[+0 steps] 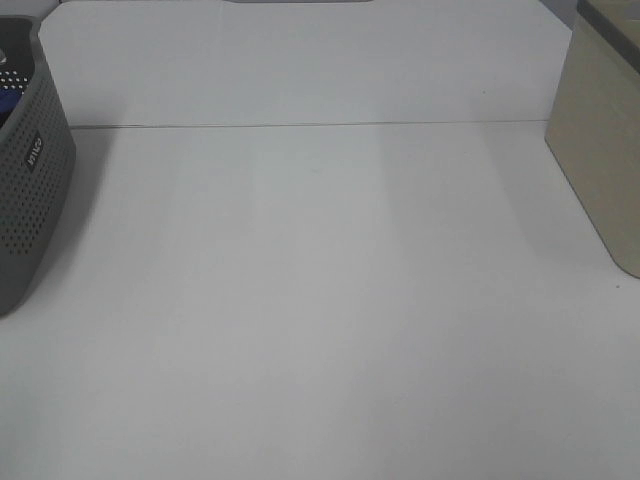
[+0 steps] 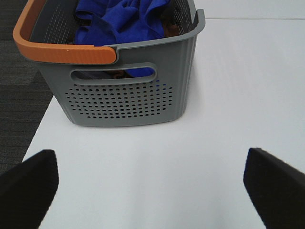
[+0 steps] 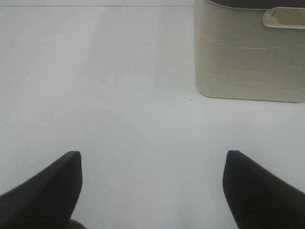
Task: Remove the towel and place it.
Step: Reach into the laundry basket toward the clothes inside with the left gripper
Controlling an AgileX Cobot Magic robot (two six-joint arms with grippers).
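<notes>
**A:** What lies under the arms?

**B:** A smooth, matte white counter (image 1: 320, 300). A thin seam (image 1: 300, 125) crosses it farther off. Off the counter's edge, to one side of the left gripper (image 2: 148, 158), there is a dark, finely ribbed floor (image 2: 19, 95).

**A:** And what stands on the counter?

**B:** Just ahead of the left gripper is a grey moulded-plastic basket (image 2: 128, 102). It has rounded corners, walls pierced with rows of small holes and a slot handle cut in its near wall. An orange ribbed grip (image 2: 66, 53) runs along the rim. The royal-blue plush towel (image 2: 124, 21) lies crumpled inside the basket, and a fold of it shows through the slot. Something brown sits beside the towel, but I cannot tell what.

**A:** The other side?

**B:** Ahead of the right gripper (image 3: 152, 155) stands a cream hard-plastic bin (image 3: 248, 57). It is boxy with rounded corners, has faint rectangular lines pressed into its wall, and has a handle recess near the rim.

**A:** How are the arms posed?

**B:** Each points across the counter toward its own container. The left gripper is released, its two black fingers (image 2: 28, 186) spread wide over white counter, apart from the basket. The right gripper is released too, its black fingers (image 3: 47, 191) a little less wide, short of the bin.
</notes>
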